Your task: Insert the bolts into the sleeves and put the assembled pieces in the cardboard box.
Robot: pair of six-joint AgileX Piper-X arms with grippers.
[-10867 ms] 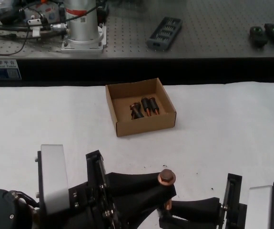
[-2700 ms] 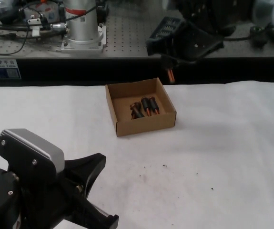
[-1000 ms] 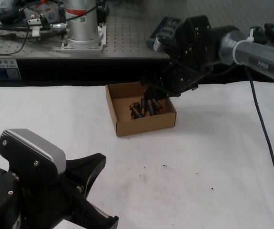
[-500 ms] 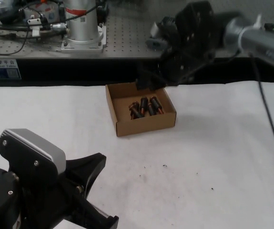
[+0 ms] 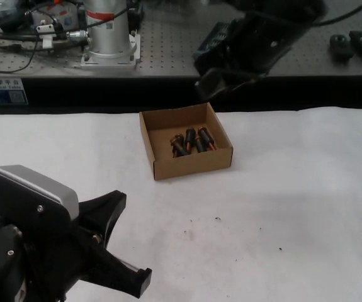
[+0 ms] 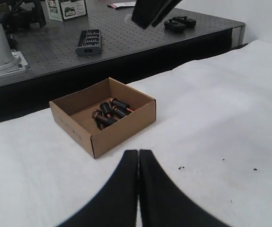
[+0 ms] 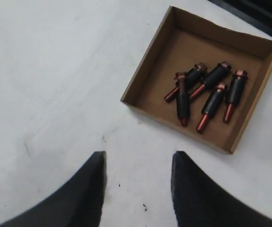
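As black-sleeved copper bolts lie in the brown cardboard box, task looks done. Right claw spread, left claw pinched together; both empty.

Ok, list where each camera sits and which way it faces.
High view: behind the arms, facing forward and down at the cardboard box; left arm near, right arm raised beyond it.
Left wrist view: low over the bench, looking across at the box; shut left pincer in front.
Right wrist view: overhead, facing down into the box; open right pincer.
All three share the box.
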